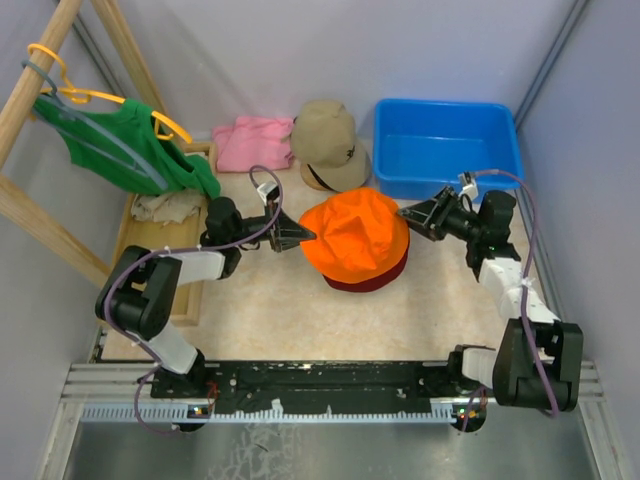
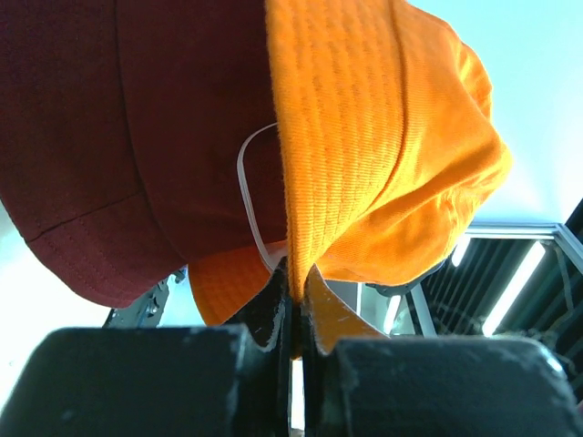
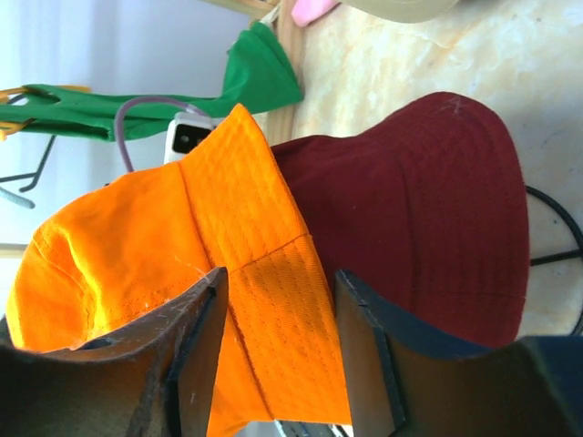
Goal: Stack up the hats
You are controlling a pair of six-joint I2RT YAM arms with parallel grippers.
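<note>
Over the dark red hat (image 1: 366, 282), the left gripper (image 1: 307, 238) clamps the orange bucket hat (image 1: 355, 236), the right gripper (image 1: 404, 213) gaping around its brim.

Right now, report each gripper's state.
Left gripper: closed on the brim of the orange bucket hat.
Right gripper: open, jaws straddling the same brim.

walls (image 1: 300, 50) pale grey | tabletop (image 1: 280, 300) beige, marbled | wooden frame (image 1: 50, 231) at left | strip lights (image 2: 515, 289) overhead
</note>
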